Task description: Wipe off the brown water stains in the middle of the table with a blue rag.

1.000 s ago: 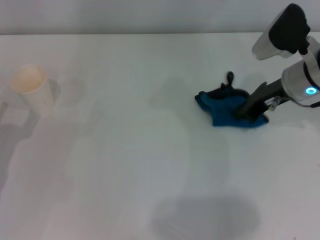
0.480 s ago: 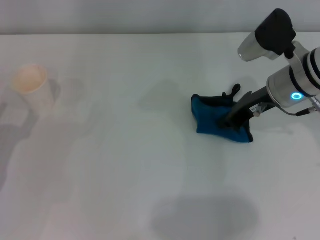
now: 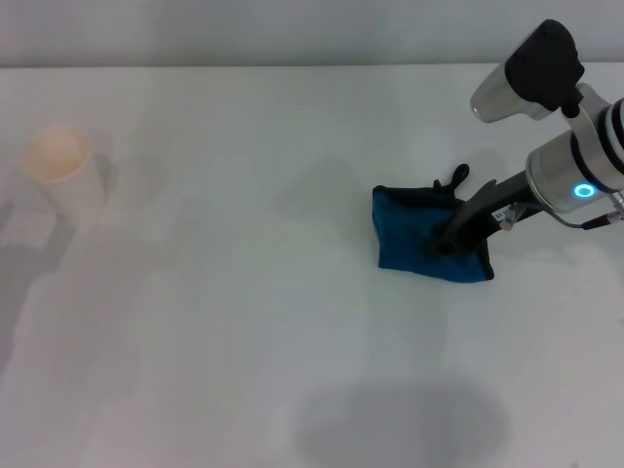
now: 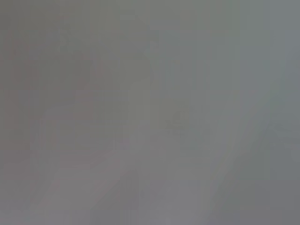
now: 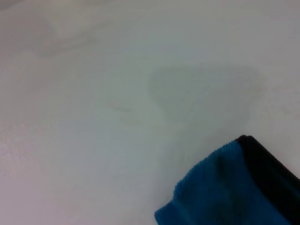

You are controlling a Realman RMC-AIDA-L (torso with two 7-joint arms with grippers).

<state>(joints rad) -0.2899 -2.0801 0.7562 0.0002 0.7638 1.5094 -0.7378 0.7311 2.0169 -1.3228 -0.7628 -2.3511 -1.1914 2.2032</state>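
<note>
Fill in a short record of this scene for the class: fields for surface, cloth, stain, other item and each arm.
surface: white table
cloth: blue rag, crumpled flat on the table, right of centre
stain: no clear brown puddle visible; only faint marks left of the rag
other item: paper cup, upright, far left
right gripper: pressing down on the rag
left gripper: not in view

The right arm, white and silver with a black upper housing and a glowing blue ring at the wrist, reaches in from the right side of the head view, slanting down toward the middle. Its black gripper (image 3: 450,237) presses down at the end of that slant; its fingers cannot be made out. The left arm is not visible.
</note>
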